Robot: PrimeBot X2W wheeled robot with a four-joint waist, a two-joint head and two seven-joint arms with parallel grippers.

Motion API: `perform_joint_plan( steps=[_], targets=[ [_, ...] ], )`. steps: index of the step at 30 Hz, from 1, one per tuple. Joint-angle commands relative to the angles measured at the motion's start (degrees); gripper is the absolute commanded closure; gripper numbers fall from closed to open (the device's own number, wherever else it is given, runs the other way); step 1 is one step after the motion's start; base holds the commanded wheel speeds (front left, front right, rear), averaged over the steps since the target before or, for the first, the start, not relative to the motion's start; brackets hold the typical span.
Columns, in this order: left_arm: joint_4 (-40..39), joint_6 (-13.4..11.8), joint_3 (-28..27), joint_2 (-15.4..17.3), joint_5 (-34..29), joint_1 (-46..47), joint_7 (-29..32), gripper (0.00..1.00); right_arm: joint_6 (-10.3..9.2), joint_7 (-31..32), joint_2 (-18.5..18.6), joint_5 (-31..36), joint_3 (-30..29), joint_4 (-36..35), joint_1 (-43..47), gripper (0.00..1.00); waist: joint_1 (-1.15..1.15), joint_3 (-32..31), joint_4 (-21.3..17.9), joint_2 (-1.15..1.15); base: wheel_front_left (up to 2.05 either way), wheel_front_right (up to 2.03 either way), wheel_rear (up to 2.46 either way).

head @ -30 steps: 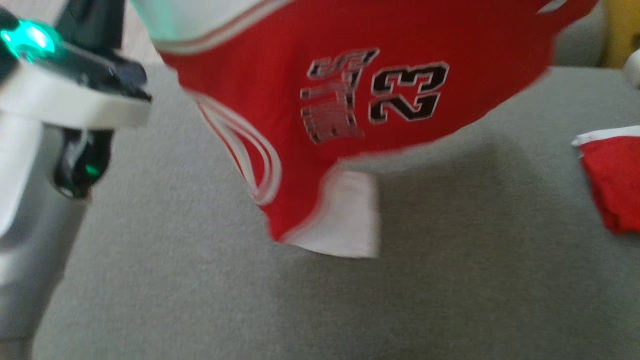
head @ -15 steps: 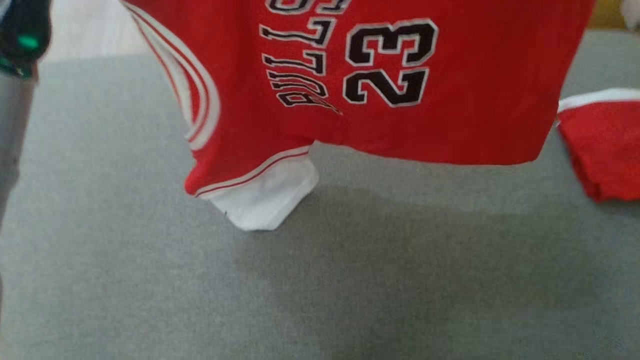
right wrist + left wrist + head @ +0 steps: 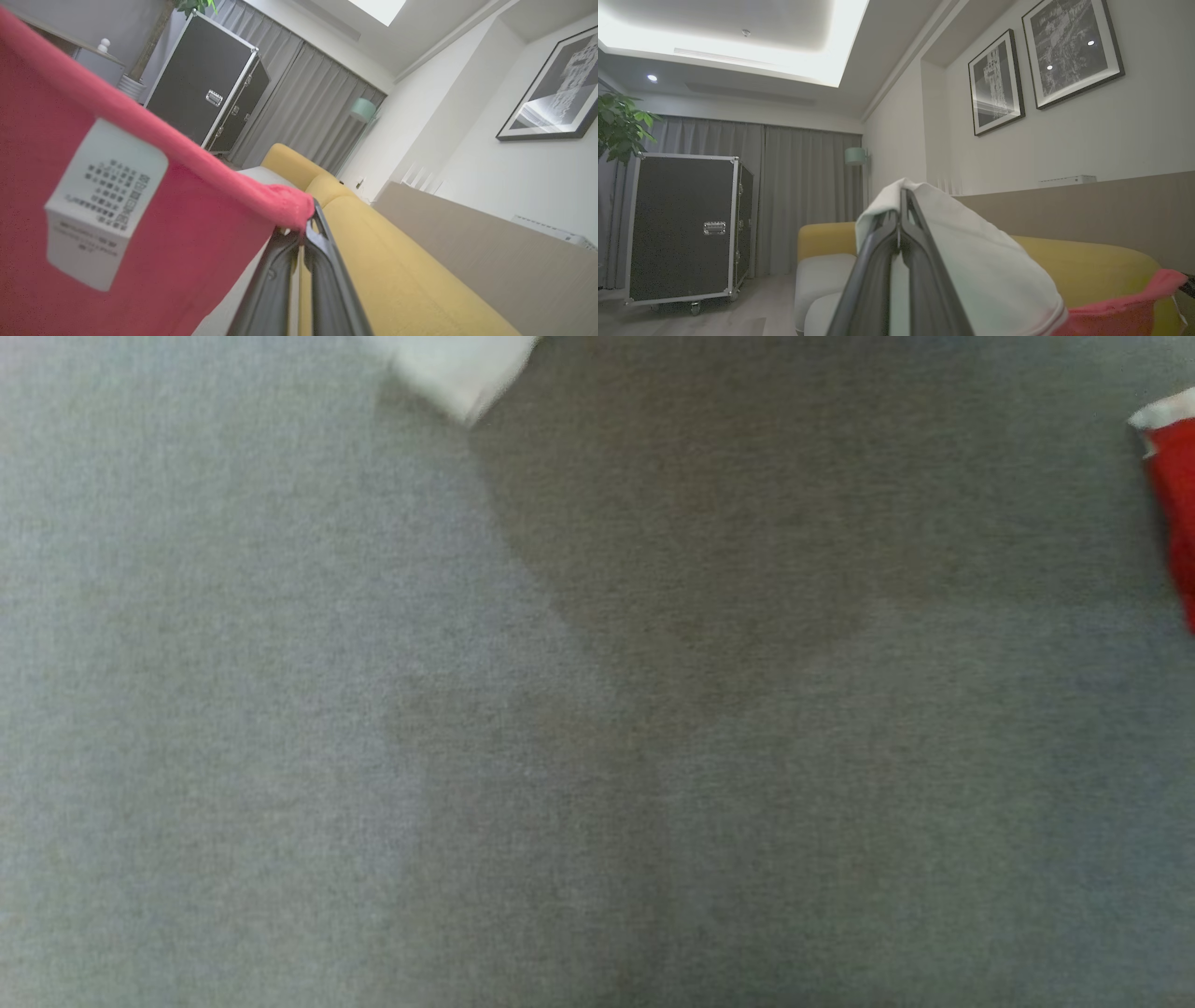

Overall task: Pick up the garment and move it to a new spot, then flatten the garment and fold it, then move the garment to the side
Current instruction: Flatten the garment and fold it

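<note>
Between left claw [image 3: 902, 205] and right claw [image 3: 310, 224], the garment [image 3: 980, 270] spans crosswise, hanging down.

Left gripper [image 3: 902, 205], two long dark fingers [image 3: 873, 284] tapering to slim tips, right gripper [image 3: 312, 228] alike, dark grey, smooth-edged

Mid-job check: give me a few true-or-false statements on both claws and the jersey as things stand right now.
1. The left claw is shut on white fabric of the garment. True.
2. The right claw is open and holds nothing. False: it is shut on the garment's red edge.
3. A white care label shows on the red fabric in the right wrist view. True.
4. In the head view the garment lies spread flat on the grey surface. False: both claws hold it up, and a white corner of it shows at the top edge.
5. A second red cloth lies at the head view's left edge. False: it is at the right edge.
</note>
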State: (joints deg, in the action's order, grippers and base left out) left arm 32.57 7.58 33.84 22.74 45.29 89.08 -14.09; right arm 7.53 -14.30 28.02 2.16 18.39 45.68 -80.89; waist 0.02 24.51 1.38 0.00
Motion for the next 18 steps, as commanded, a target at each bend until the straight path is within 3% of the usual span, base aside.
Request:
perform_joint_plan(
  steps=[1, 8, 18],
  targets=[
    [-2.5, -0.1, 0.3, 2.5, 1.6, 1.5, -0.5, 1.00, -0.04, -0.4, -0.6, 1.6, -1.4, -0.7, 0.2, 1.00, -0.02, 1.6, 1.0, 0.00, 0.00, 0.00, 0.00],
    [-9.4, -0.1, 5.1, 5.5, 6.1, -10.0, -0.9, 1.00, -0.04, -0.7, -0.8, 3.4, -5.1, -0.8, 8.8, 1.00, -0.02, 1.5, 2.4, 0.00, 0.00, 0.00, 0.00],
    [-24.1, -0.1, 2.5, 9.3, 4.7, -46.9, -0.9, 1.00, -0.04, -0.7, -0.5, -0.3, -9.6, -5.7, 34.5, 1.00, -0.02, -6.7, 2.4, 0.00, 0.00, 0.00, 0.00]
  ],
)
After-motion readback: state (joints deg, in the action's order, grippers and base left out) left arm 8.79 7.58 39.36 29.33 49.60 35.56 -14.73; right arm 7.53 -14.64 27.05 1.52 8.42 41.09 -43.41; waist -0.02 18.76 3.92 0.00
